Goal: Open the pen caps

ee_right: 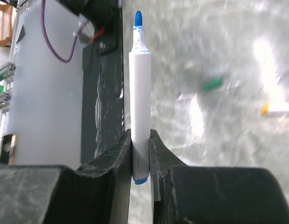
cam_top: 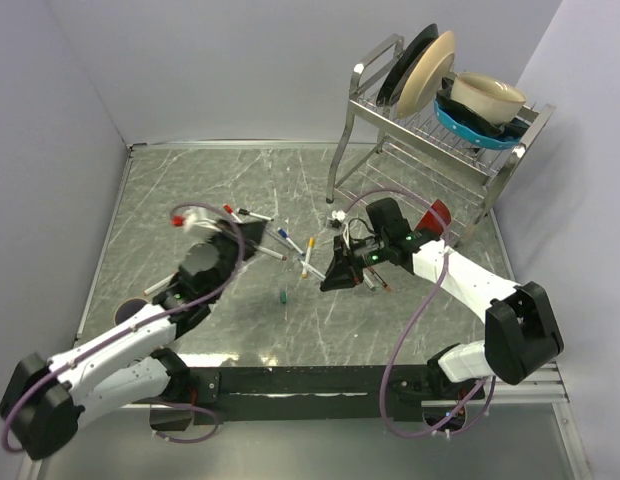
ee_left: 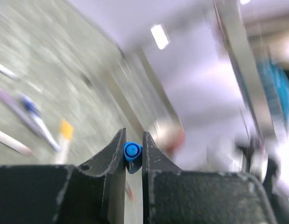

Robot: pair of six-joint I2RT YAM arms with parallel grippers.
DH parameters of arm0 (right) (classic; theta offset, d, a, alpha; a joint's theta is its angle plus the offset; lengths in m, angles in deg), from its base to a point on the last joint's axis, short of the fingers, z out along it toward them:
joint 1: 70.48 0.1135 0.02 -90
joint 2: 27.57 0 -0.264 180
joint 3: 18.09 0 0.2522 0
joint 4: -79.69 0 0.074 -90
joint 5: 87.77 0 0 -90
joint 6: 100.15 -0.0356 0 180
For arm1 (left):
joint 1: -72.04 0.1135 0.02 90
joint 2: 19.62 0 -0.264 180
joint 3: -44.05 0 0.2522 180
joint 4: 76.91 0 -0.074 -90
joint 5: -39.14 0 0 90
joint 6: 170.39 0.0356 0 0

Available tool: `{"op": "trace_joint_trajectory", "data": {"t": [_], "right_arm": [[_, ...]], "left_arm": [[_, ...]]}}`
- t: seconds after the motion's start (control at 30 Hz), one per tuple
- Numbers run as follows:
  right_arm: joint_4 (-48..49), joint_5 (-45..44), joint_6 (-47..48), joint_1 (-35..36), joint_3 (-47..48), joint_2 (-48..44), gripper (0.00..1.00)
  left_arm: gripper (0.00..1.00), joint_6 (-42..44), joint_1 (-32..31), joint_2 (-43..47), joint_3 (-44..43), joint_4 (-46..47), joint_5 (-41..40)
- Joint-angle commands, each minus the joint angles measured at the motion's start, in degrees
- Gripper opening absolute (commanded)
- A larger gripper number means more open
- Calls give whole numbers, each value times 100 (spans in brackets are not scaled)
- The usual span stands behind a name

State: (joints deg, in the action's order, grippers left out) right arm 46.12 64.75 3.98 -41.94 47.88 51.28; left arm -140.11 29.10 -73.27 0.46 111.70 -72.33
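Small blue cap [ee_left: 131, 150], seen end-on, pinched in left tool [ee_left: 134, 138]. Uncapped white pen [ee_right: 140, 93], blue tip bare, clamped in right tool [ee_right: 141, 136]. Loose green cap [cam_top: 284, 296] on counter [cam_top: 190, 180].

Left tool [ee_left: 134, 142] pinched tight, right tool [ee_right: 141, 136] pinched tight

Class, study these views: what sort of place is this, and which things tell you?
Probably a robot lab test cell, not a home: left arm and right arm bolted at the edge of a walled-in table, markers scattered across it, and a dish rack of plates.
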Motion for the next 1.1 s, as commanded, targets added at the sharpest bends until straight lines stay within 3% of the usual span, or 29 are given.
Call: {"op": "trace_joint_trajectory", "data": {"t": [0.0, 0.13, 0.4, 0.5, 0.77, 0.93, 1.07], "right_arm": [[-488, -249, 187, 82, -53, 87, 0], [-507, -810, 205, 152, -9, 183, 0], [-242, -3594, -60, 179, -132, 51, 0], [-286, -4324, -51, 266, -88, 244, 0], [-576, -5487, 143, 539, 53, 920, 0], [-699, -5689, 125, 539, 141, 1089, 6], [-761, -5769, 151, 530, 176, 1202, 12]], "left_arm": [[1, -276, 479, 416, 467, -330, -823], [1, -347, 646, 531, 802, -295, -560], [1, -452, 681, -4, 978, -1761, 521], [1, -444, 673, -320, 1180, -1501, 898], [1, -215, 304, -1481, 812, -1481, 1005], [1, -180, -3, -2096, 627, -1420, 943], [7, -189, -162, -2439, 469, -1472, 970]]}}
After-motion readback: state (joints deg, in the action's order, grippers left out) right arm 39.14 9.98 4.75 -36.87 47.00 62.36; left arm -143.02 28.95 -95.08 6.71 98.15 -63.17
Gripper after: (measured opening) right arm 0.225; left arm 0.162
